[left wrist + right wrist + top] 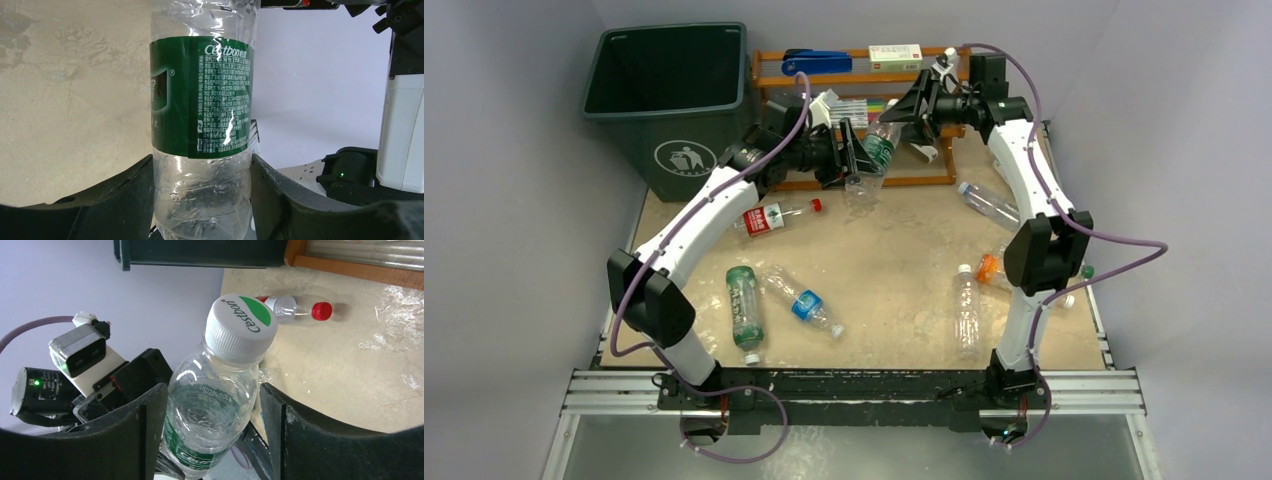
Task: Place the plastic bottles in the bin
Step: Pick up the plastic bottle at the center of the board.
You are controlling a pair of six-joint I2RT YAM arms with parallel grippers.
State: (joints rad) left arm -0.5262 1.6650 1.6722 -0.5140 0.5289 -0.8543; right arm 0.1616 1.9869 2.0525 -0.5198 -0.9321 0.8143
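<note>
A robotics lab test cell: two robot arms (704,215) bolted to an aluminium rail (1104,385) at a worn desk (894,250), plain grey walls (514,200) closing it in, purple cables (1124,262) hanging loose, plastic bottles (745,305), bin (686,158) and wooden rack (914,181) laid out

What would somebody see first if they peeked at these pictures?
The clear bottle with the green label grabs the eye: it hangs in the air in front of the wooden rack, where both arms meet. The left gripper pinches its body, and the right gripper has its fingers either side of the neck. Next come the big dark green bin at the far left corner and the other bottles lying scattered on the table.
</note>
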